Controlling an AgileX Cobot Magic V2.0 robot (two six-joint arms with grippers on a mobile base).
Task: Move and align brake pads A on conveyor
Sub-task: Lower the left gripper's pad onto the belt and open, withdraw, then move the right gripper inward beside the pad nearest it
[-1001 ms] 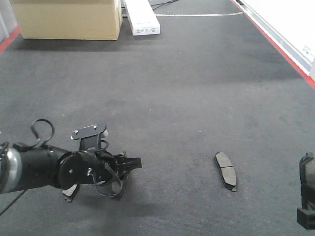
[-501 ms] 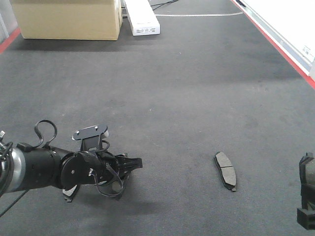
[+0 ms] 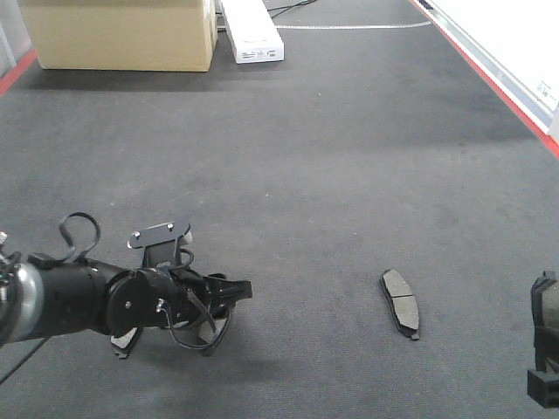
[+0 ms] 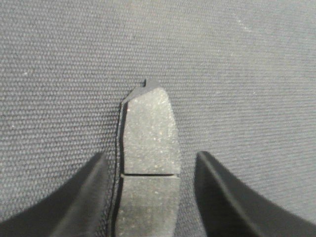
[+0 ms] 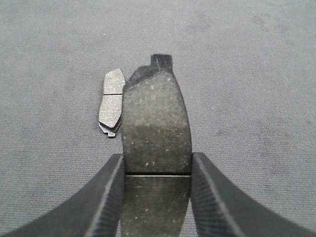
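Observation:
The conveyor (image 3: 306,157) is a dark grey felt-like belt. One of the brake pads A (image 4: 148,133) lies flat on it between the fingers of my left gripper (image 4: 150,155), which is open. The left finger is close to the pad's edge and the right finger stands clear of it. From the front, this gripper (image 3: 229,307) sits low over that pad (image 3: 210,330) at the lower left. My right gripper (image 5: 156,157) is shut on a second pad (image 5: 155,113), held above the belt at the right edge (image 3: 546,349). A third pad (image 3: 400,302) lies loose on the belt (image 5: 111,98).
A cardboard box (image 3: 122,30) and a long white box (image 3: 253,35) stand at the far end of the belt. A red edge strip (image 3: 498,78) runs along the right side. A small grey piece (image 3: 122,342) pokes out beneath the left arm.
The left arm has shifted only slightly, staying over its pad. The right gripper and the loose pad have not moved.

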